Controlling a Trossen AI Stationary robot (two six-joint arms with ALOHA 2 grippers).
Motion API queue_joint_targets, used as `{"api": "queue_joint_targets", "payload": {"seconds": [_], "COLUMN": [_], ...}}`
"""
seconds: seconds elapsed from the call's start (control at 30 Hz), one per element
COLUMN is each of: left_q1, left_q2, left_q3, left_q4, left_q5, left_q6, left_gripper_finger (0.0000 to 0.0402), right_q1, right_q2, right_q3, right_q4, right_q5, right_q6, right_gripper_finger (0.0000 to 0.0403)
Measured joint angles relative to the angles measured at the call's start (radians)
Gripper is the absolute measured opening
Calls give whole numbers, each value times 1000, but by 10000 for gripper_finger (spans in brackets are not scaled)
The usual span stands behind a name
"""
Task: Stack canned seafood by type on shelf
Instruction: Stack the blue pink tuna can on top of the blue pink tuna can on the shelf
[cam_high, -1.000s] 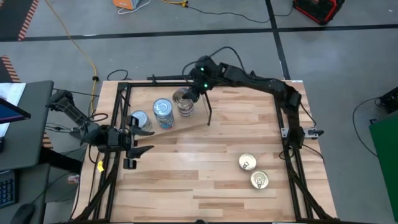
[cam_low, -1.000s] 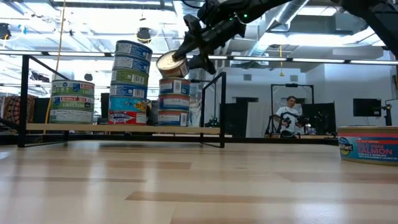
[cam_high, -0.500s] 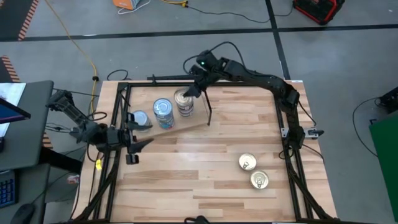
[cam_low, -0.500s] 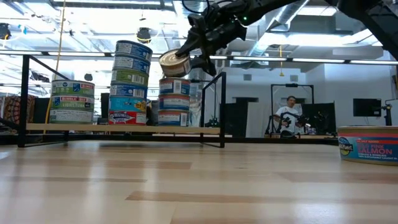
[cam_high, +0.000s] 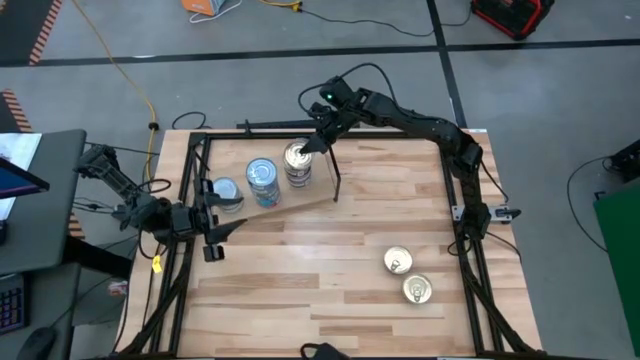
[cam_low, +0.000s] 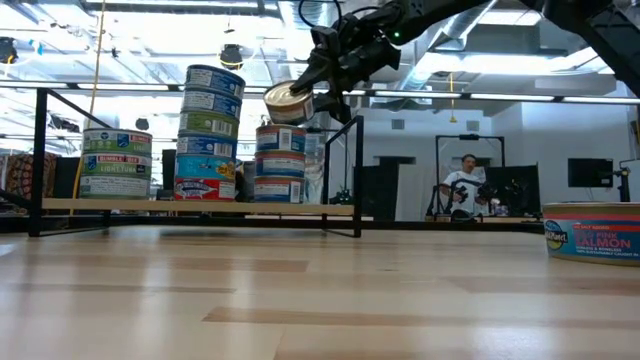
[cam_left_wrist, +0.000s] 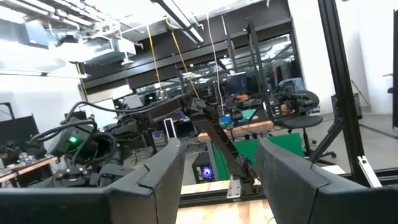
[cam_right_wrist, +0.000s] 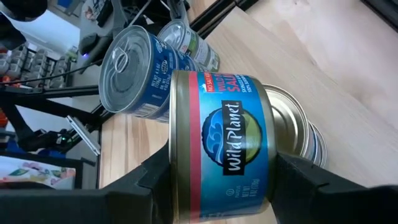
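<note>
right gripper (cam_low: 318, 92) jaws pinching a gold-lid tin (cam_right_wrist: 222, 147), hovering tilted just above the right stack (cam_low: 281, 162) on the shelf (cam_low: 190, 207). step: placing. next move, i'd judge: level it, centre over the stack, lower, release. left gripper (cam_high: 218, 226) waits at the surface's (cam_high: 330, 270) left edge, jaws spread, empty. count: three stacks on shelf, two loose tins (cam_high: 408, 275) on the surface.
</note>
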Motion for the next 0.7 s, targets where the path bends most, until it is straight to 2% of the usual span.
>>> {"api": "queue_joint_targets", "payload": {"seconds": [0.7], "left_q1": [0], "left_q2": [0], "left_q3": [0], "left_q4": [3], "left_q5": [2], "left_q6": [-19], "left_gripper_finger": [190], "right_q1": [13], "right_q2": [2], "right_q3": [0], "right_q4": [50], "right_q5": [4], "right_q6": [45], "right_gripper_finger": [219]}}
